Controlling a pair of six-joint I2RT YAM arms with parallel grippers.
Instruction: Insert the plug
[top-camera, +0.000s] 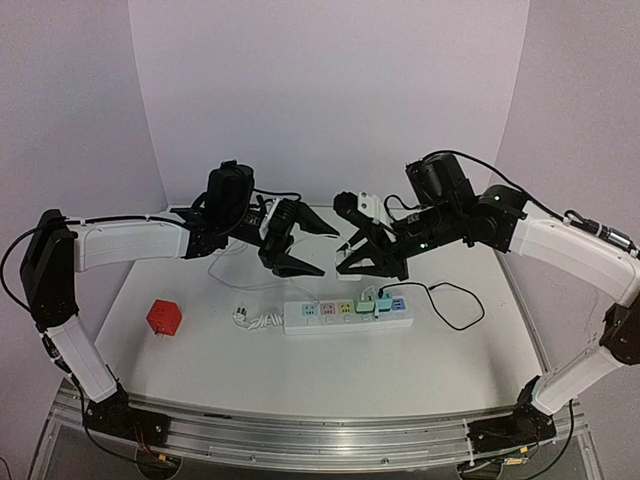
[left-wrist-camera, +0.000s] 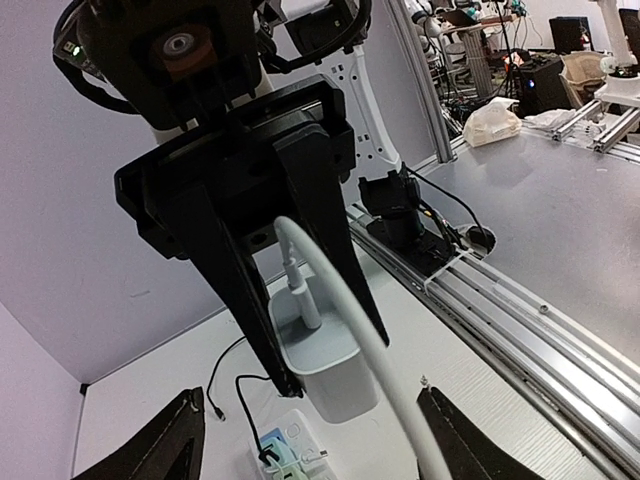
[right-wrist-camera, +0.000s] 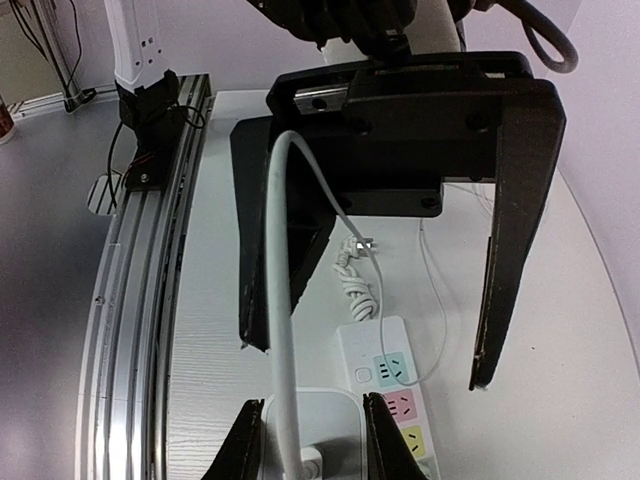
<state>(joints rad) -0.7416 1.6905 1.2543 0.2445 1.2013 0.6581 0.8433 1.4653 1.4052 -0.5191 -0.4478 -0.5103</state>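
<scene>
The plug is a white adapter block (right-wrist-camera: 335, 425) (left-wrist-camera: 335, 375) with a white cable (right-wrist-camera: 277, 300) in its top. My right gripper (right-wrist-camera: 313, 440) (top-camera: 350, 257) is shut on it and holds it in the air above the white power strip (top-camera: 345, 315) (right-wrist-camera: 385, 372). Facing it, my left gripper (top-camera: 328, 252) (left-wrist-camera: 310, 400) stands open just short of the block. The cable (left-wrist-camera: 385, 365) runs between its fingers (right-wrist-camera: 505, 230) without being clamped. The strip's coloured sockets near its switch end are empty.
A red cube (top-camera: 163, 317) sits at the left of the table. The strip's coiled white cord (top-camera: 255, 318) lies at its left end. A teal plug with a black cable (top-camera: 450, 300) sits near the strip's right end. An aluminium rail (right-wrist-camera: 140, 300) lines the near table edge.
</scene>
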